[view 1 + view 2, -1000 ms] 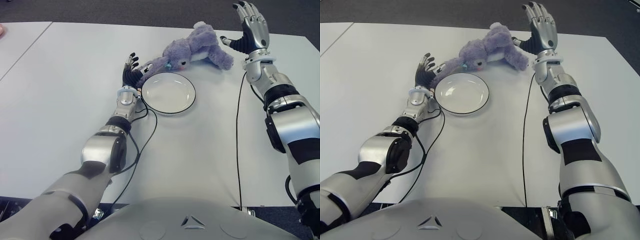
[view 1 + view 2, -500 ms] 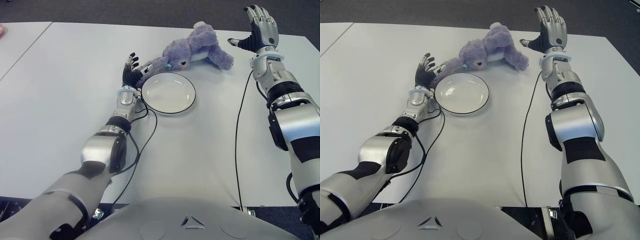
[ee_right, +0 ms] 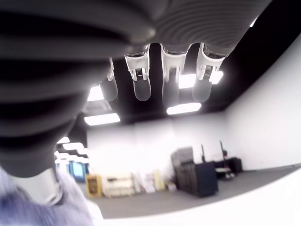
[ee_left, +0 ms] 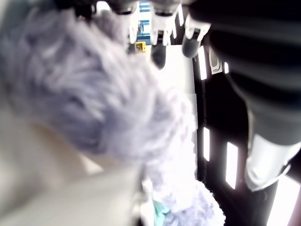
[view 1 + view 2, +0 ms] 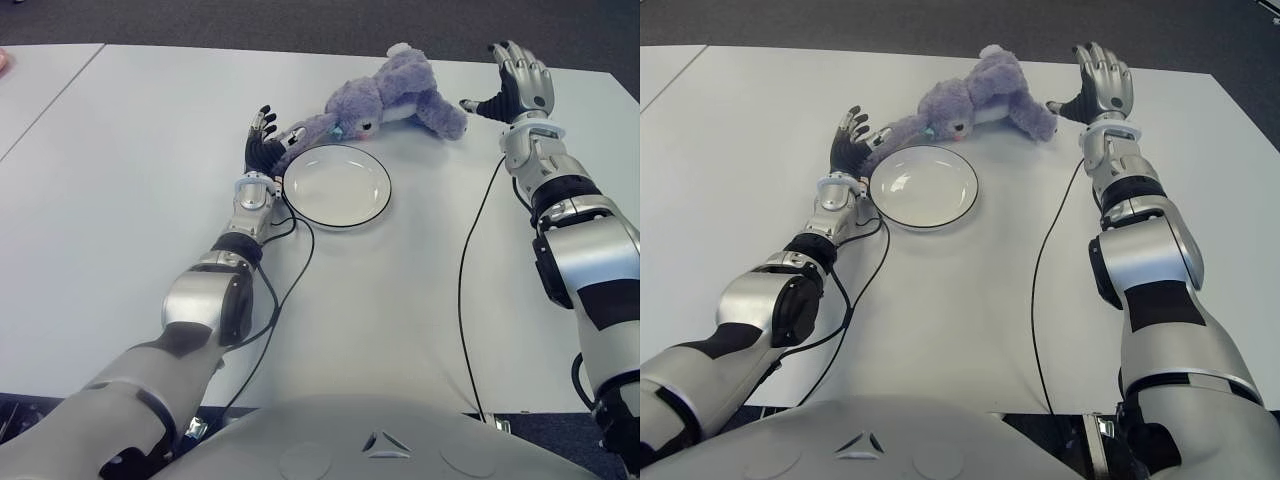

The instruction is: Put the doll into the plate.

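A big white table (image 5: 120,200) fills most of the eye views, with dark floor along the top edge. Near the top middle sits a white plate (image 5: 337,186) with a dark rim. Nothing is in it yet.

The doll (image 5: 395,95), a soft purple plush toy, lies on the table just above the plate, toward the upper right. It stretches out long, from lower left to upper right. One thin end reaches down to the plate's upper left rim. The fat end points toward the right side of the frame.

The left hand (image 5: 263,143) is at the plate's left edge, right at the doll's thin end. Its wrist view is full of purple fur, with the fingers straight past it, not wrapped around. So the hand is loose and touching or almost touching the doll.

The right hand (image 5: 517,78) is at the upper right, just beside the doll's fat end, with a small gap between. Its fingers are spread and hold nothing.

Both hands sit at the two ends, and the plate is just below the doll.
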